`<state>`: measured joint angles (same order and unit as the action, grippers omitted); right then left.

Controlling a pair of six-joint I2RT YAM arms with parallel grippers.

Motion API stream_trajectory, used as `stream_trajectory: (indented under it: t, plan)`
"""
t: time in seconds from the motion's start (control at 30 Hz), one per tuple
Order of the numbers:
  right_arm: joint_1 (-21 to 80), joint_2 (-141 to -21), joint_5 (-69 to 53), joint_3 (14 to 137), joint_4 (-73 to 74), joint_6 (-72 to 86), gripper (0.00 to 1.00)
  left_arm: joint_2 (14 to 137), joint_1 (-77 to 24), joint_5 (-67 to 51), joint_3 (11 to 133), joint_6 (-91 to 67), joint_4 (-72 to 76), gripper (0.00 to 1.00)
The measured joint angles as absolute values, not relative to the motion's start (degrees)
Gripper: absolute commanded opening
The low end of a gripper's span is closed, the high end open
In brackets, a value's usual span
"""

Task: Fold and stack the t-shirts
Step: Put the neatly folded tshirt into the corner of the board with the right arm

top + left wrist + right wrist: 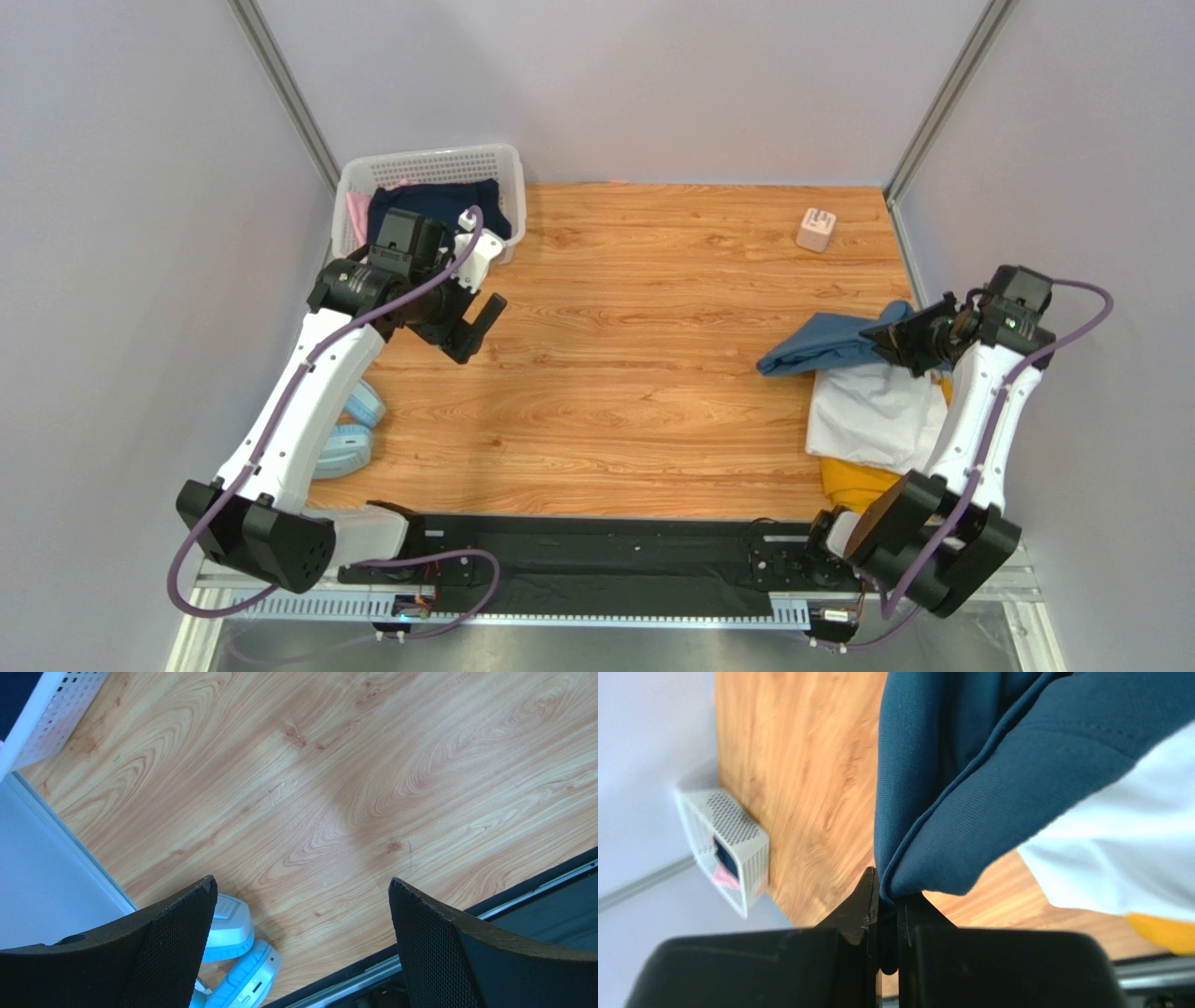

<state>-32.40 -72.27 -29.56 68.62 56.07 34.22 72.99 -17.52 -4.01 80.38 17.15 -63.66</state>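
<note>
A folded teal-blue t-shirt [825, 343] hangs from my right gripper over the right of the table, partly over a folded white t-shirt [881, 413] that rests on a mustard-yellow one [859, 483]. My right gripper [912, 336] is shut on the teal shirt's right edge; in the right wrist view the blue cloth [990, 777] is pinched between the fingertips [868, 896], with the white shirt [1130, 854] and a yellow sliver [1169, 929] behind. My left gripper [474, 325] is open and empty above bare wood at the left; its fingers [168, 952] frame only table.
A white lattice basket [376, 175] with dark and pink cloth stands at the back left. Pale-blue headphones [351, 427] lie at the left edge, also in the left wrist view [235, 959]. A small pink-white cube [817, 228] sits at the back right.
</note>
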Motion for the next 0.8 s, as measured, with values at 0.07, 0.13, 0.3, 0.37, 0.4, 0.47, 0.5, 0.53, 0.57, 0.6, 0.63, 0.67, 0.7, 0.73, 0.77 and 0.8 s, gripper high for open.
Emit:
stream_trajectory:
  t: [0.07, 0.13, 0.3, 0.37, 0.4, 0.47, 0.5, 0.53, 0.57, 0.6, 0.63, 0.67, 0.7, 0.73, 0.77, 0.8]
  plan:
    - [-33.6, -68.4, -26.8, 65.8, 57.8, 34.7, 0.0, 72.1, -17.5, -3.8, 80.4, 17.3, -64.3, 0.97]
    - [-34.5, -64.2, -23.4, 63.3, 59.6, 35.0, 0.0, 71.1, -17.5, -3.7, 80.4, 17.5, -65.1, 0.97]
    - [-35.1, -58.2, -18.2, 59.3, 61.1, 35.5, 0.0, 68.5, -17.5, -3.3, 80.6, 18.4, -67.5, 0.97]
    - [-35.5, -57.1, -15.3, 56.7, 61.0, 35.6, 0.0, 67.5, -17.5, -3.1, 80.9, 18.6, -68.4, 0.97]
    - [-35.9, -56.8, -14.1, 55.6, 61.0, 35.6, 0.0, 67.2, -17.5, -3.1, 80.9, 18.6, -68.7, 0.97]
    - [-37.8, -56.4, -11.2, 52.1, 60.8, 36.1, 0.0, 66.2, -17.5, -3.0, 81.0, 18.7, -69.1, 0.97]
    - [-39.0, -56.2, -9.6, 50.5, 60.8, 36.3, 0.01, 65.8, -17.5, -2.9, 81.0, 18.8, -69.2, 0.97]
    - [-40.6, -56.0, -7.8, 48.6, 60.9, 36.6, 0.11, 65.5, -17.5, -2.9, 81.0, 18.9, -69.3, 0.97]
    - [-41.6, -56.0, -6.7, 47.6, 60.9, 36.8, 0.17, 65.4, -17.5, -2.9, 81.0, 19.0, -69.4, 0.97]
    - [-42.6, -56.0, -5.9, 46.7, 61.0, 37.1, 0.26, 65.4, -17.5, -2.9, 81.0, 19.1, -69.5, 0.97]
    - [-43.4, -56.1, -5.3, 46.4, 61.2, 37.2, 0.47, 65.4, -17.5, -2.9, 81.0, 19.3, -69.6, 0.97]
    - [-43.8, -56.2, -5.0, 46.5, 61.3, 37.4, 0.57, 65.4, -17.5, -2.9, 81.0, 19.5, -69.6, 0.97]
    - [-44.0, -56.3, -4.7, 46.8, 61.6, 37.5, 0.65, 65.4, -17.5, -2.9, 81.0, 19.6, -69.6, 0.97]
    - [-44.0, -56.4, -4.3, 47.7, 62.4, 37.5, 0.76, 65.4, -17.5, -2.9, 81.0, 19.7, -69.6, 0.97]
    - [-44.0, -56.7, -3.5, 49.1, 63.4, 37.6, 0.8, 65.4, -17.5, -2.9, 81.0, 19.8, -69.6, 0.97]
    - [-43.7, -57.0, -2.3, 51.3, 64.4, 37.5, 0.84, 65.4, -17.5, -2.9, 81.0, 19.9, -69.6, 0.97]
